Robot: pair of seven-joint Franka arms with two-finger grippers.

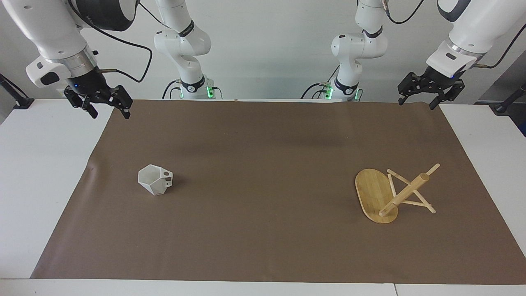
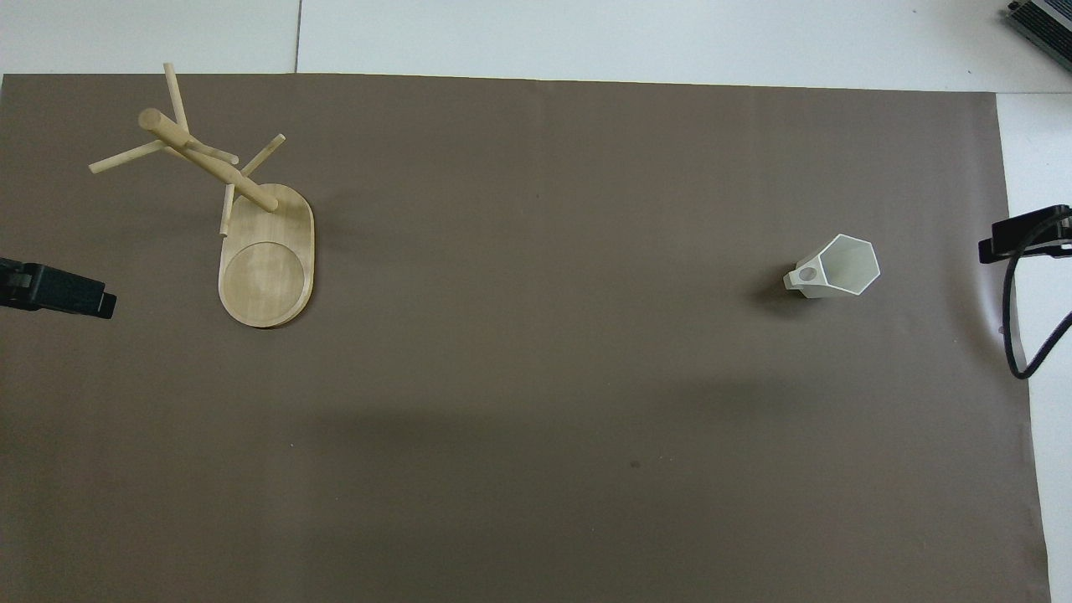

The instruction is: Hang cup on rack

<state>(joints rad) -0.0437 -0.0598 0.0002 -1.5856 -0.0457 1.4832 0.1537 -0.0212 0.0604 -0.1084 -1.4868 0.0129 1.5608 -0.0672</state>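
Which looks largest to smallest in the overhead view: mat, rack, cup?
1. Mat, which fills most of the view.
2. Rack, standing toward the left arm's end.
3. Cup, toward the right arm's end, clearly the smallest.

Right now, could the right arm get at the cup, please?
Probably yes: the cup stands alone at the right arm's end, nothing around it, and the right gripper hangs open above that table edge.

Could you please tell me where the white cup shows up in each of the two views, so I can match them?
Facing view: the cup stands on the brown mat's left half, toward the right arm's end.
Overhead view: the cup is at the right, upper middle.
Shared landmark: the rack stands at the mat's left-arm end in both.
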